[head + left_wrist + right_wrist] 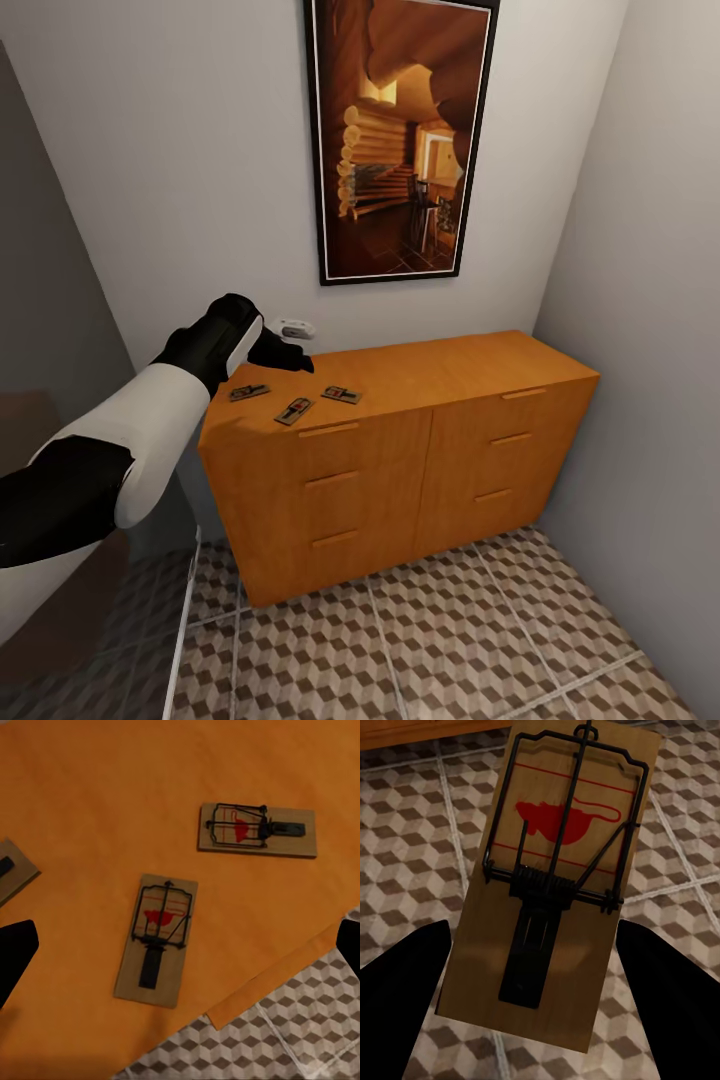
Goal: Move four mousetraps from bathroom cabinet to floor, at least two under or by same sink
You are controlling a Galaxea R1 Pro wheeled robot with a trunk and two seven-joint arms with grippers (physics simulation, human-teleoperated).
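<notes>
Head view: the left gripper (290,360) hangs over the cabinet (420,420), three traps (294,410) just at its 6 o'clock. Left wrist view: its fingers (15,956) are spread wide, touching nothing. Right wrist view: the right gripper (536,1009) grips a fourth trap (559,885) above the floor (405,840).

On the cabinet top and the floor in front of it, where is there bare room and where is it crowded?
The cabinet top is crowded at its left end: three mousetraps lie under the left gripper. From the rightmost trap to the right wall the top is bare. The bathroom floor before the drawers is bare. The right gripper holds a fourth trap.
</notes>
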